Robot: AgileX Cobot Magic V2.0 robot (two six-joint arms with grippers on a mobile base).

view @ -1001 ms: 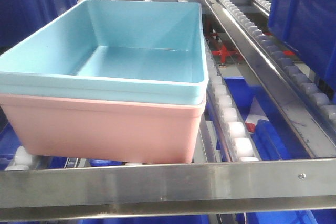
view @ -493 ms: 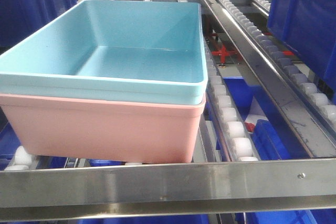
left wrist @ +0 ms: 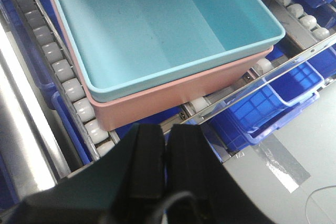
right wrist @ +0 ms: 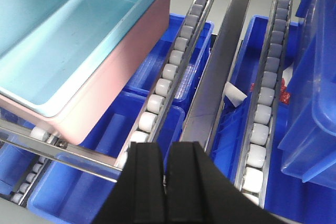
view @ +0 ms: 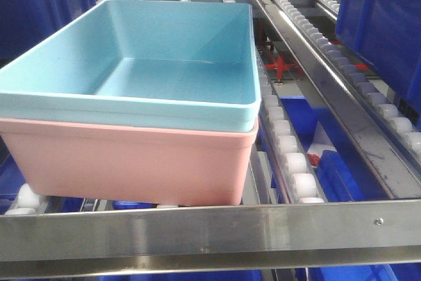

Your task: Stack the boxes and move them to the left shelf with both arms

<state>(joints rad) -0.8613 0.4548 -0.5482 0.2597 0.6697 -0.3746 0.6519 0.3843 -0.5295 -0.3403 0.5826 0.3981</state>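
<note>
Smooth blue bin (view: 164,64) nested in pink bin (view: 131,162)

Blue bin (left wrist: 157,24) nested in pink bin (left wrist: 173,90) on rollers (left wrist: 68,90)

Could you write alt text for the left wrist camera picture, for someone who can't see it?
A light blue bin sits nested inside a pink bin on a roller shelf. The closed black left tool hangs clear in front, touching neither.
</note>
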